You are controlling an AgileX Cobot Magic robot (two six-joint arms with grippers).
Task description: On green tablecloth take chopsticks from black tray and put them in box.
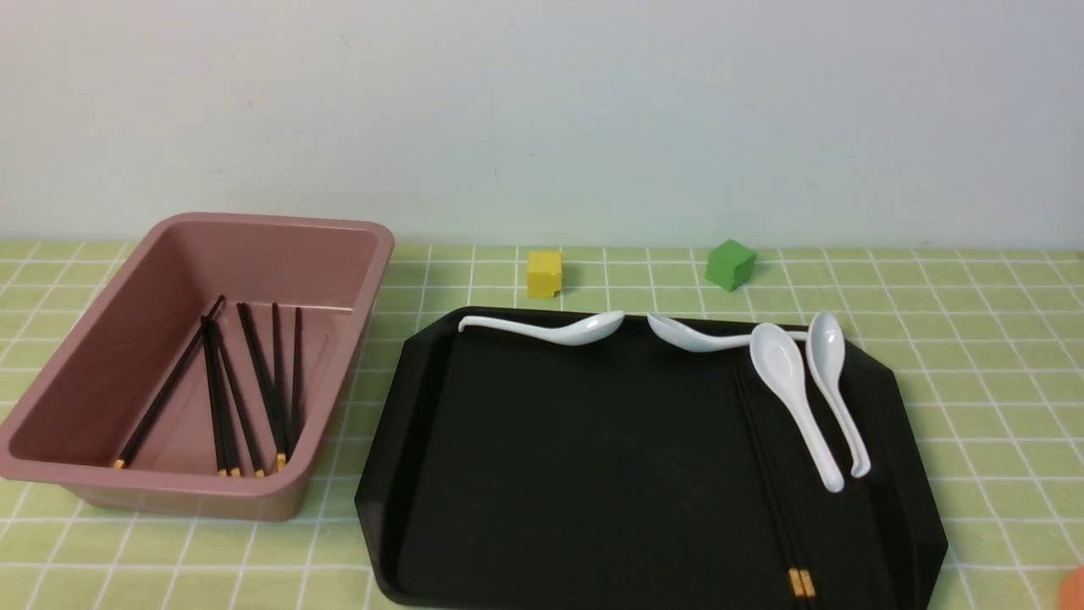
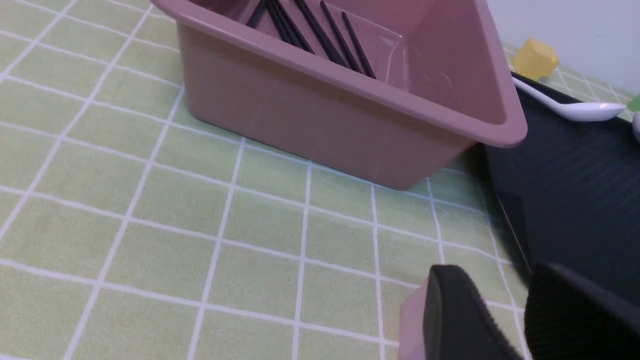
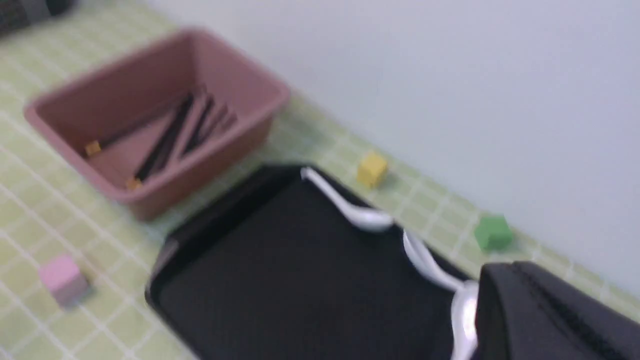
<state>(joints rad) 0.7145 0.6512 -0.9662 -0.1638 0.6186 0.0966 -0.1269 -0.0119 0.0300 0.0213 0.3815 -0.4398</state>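
Observation:
The pink box [image 1: 356,254] stands at the left on the green tablecloth [image 1: 974,339] and holds several black chopsticks [image 1: 254,381]. The black tray [image 1: 406,474] lies to its right. Two chopsticks [image 1: 775,500] lie side by side on the tray's right part, gold bands toward the near edge. No gripper shows in the front view. My left gripper [image 2: 500,280] is open and empty, low over the cloth near the tray's near left corner [image 2: 505,220], in front of the box [image 2: 320,110]. My right gripper [image 3: 515,270] looks shut and empty, above the tray [image 3: 280,280]; that view is blurred.
Several white spoons [image 1: 796,398] lie along the tray's far edge and right side. A yellow cube [image 1: 544,273] and a green cube [image 1: 729,263] sit behind the tray. A pink cube [image 3: 62,277] lies on the cloth by my left gripper. An orange object [image 1: 1075,590] shows at the near right.

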